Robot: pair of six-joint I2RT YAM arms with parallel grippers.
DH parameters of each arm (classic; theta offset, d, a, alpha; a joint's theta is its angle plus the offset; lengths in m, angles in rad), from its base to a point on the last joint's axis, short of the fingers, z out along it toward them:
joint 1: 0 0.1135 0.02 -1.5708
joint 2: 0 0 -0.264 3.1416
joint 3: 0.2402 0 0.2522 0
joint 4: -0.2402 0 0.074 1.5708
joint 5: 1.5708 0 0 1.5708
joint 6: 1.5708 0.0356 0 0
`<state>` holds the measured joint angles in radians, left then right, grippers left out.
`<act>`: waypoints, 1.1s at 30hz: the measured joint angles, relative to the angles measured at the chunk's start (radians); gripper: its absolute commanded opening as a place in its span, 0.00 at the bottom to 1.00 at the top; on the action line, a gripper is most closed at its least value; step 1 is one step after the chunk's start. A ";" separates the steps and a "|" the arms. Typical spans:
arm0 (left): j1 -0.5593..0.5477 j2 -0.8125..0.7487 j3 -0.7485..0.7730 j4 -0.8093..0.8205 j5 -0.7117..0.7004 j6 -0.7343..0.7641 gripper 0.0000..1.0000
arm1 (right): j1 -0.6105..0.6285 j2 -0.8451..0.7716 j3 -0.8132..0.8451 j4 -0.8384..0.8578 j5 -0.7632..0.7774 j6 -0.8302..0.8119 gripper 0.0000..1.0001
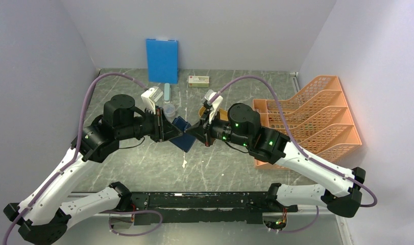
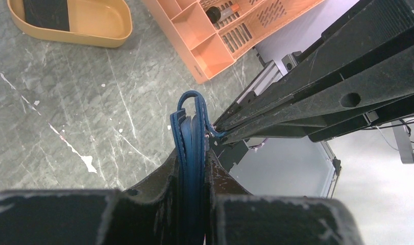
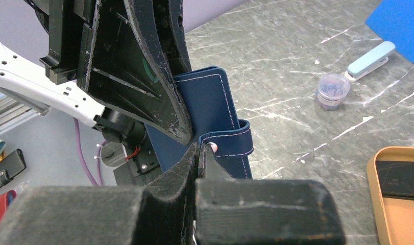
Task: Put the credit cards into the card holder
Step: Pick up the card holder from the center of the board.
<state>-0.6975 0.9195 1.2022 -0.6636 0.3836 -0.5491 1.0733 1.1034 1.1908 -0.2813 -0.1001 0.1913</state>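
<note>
The navy card holder (image 1: 183,137) hangs above the table between both arms. My left gripper (image 1: 175,131) is shut on its body, which shows edge-on between the fingers (image 2: 192,148). The snap tab (image 3: 235,140) loops out to my right gripper (image 3: 200,149), which is shut on the tab's end. From the left wrist, the right gripper's tips (image 2: 215,133) meet the tab (image 2: 192,99). A dark credit card (image 3: 401,178) lies in the yellow oval tray (image 3: 375,204); the card (image 2: 46,13) also shows in the left wrist view.
An orange file rack (image 1: 312,120) stands at the right. A blue board (image 1: 162,60) leans on the back wall, with a small box (image 1: 198,80) beside it. A light blue stapler (image 3: 370,60) and a small clear jar (image 3: 332,91) sit behind the card holder.
</note>
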 measured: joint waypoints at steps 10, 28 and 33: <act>0.000 -0.002 0.007 -0.024 -0.010 0.001 0.05 | 0.000 0.016 0.000 -0.001 -0.019 0.000 0.00; 0.015 -0.038 0.005 0.016 0.006 -0.055 0.05 | 0.002 0.031 0.005 0.049 -0.027 0.033 0.00; 0.021 -0.043 -0.002 0.032 0.011 -0.072 0.05 | 0.002 0.038 0.011 0.053 -0.027 0.039 0.00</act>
<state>-0.6765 0.8764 1.2003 -0.6319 0.3943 -0.6212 1.0748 1.1416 1.2022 -0.2287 -0.1268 0.2306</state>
